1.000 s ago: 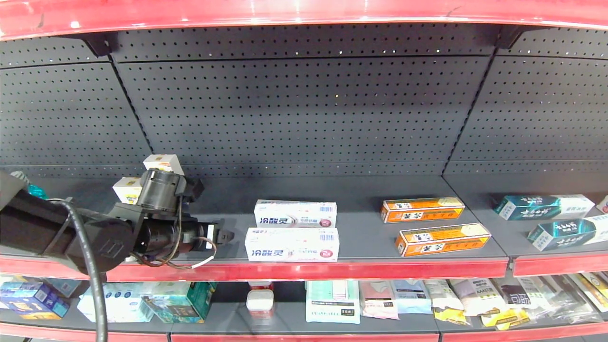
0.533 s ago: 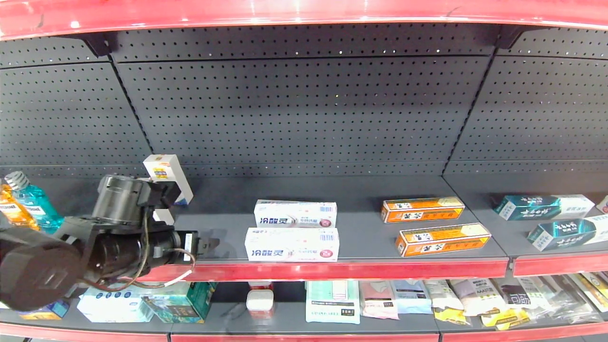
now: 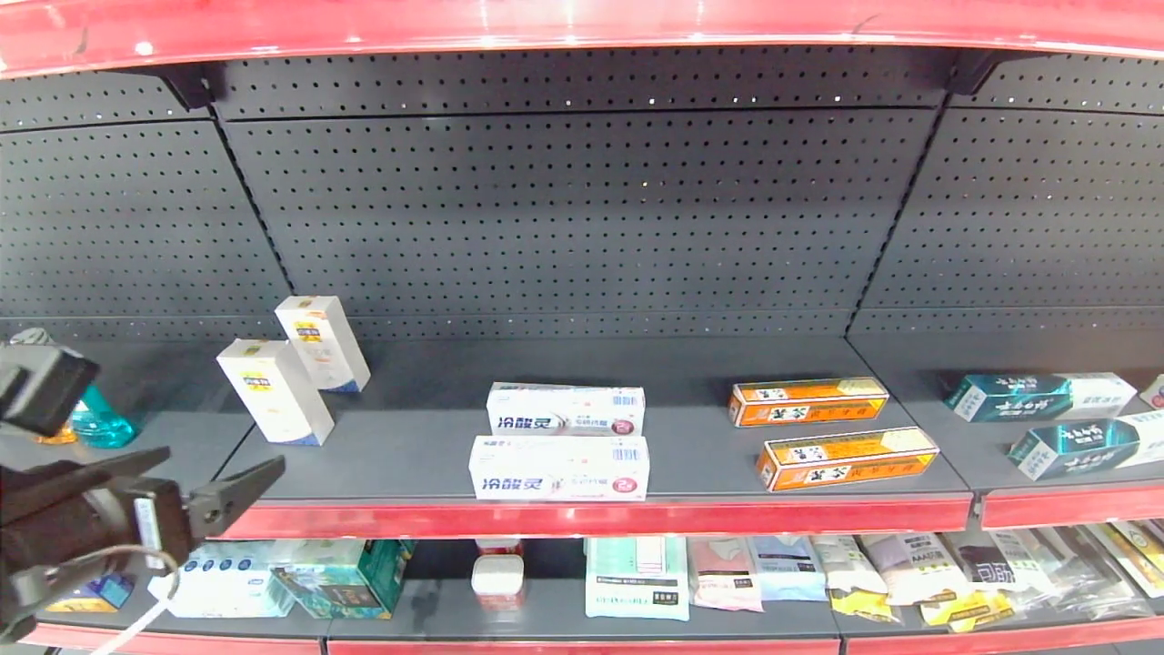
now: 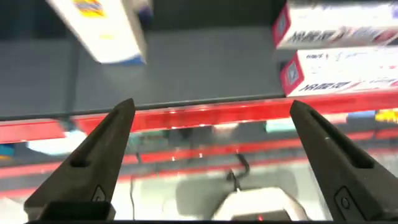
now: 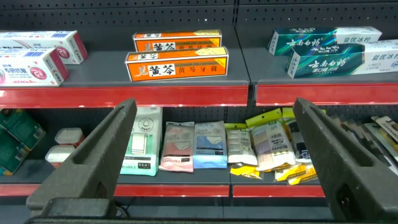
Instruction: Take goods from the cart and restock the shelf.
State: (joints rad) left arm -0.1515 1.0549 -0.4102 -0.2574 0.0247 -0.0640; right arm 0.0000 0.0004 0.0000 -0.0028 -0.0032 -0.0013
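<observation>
Two upright white boxes (image 3: 275,391) stand on the shelf (image 3: 409,428) beyond the wide-open left claw (image 3: 223,458); right claw (image 5: 216,102) gapes empty too.

Black tapered fingers (image 3: 238,494), white cable (image 3: 127,626)

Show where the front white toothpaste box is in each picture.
Head view: front white toothpaste box, mid-shelf, behind the red shelf edge.
Left wrist view: the box nearer the edge, its twin behind.
Right wrist view: the box nearer the edge.
Shared landmark: the red shelf edge.
</observation>
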